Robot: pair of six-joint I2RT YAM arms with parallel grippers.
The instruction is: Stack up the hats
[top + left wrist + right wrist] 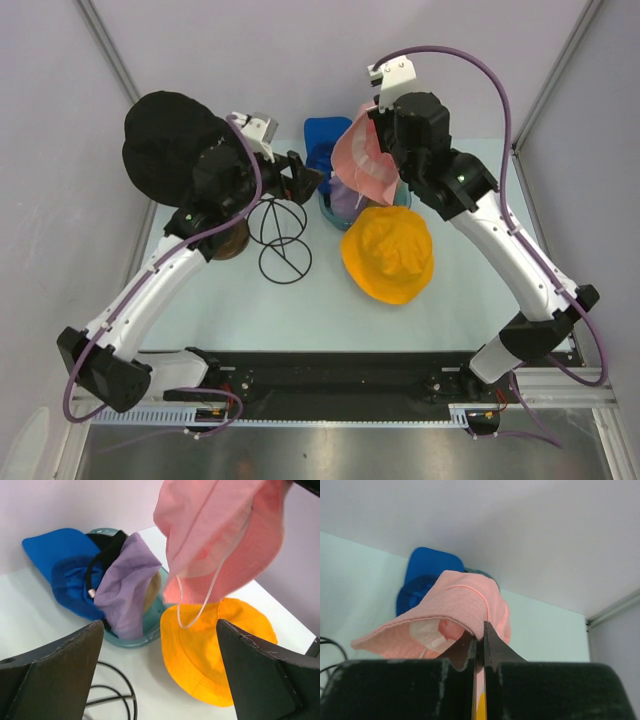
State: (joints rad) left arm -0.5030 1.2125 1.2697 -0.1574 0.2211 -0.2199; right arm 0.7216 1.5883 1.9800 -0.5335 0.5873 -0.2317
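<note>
The right end effector (pixel 480 632) pinches the brim of the pink hat (pixel 365 160), hanging aloft near the orange hat (pixel 388 255); centre it over that crown before releasing, with the left end effector (pixel 300 178) wide open and empty.

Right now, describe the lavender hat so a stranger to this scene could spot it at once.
Start at the far middle of the pale table, where a round teal dish sits. The crumpled lavender fabric hat lies in it, beside the blue fabric cap. It is the only purple one.
</note>
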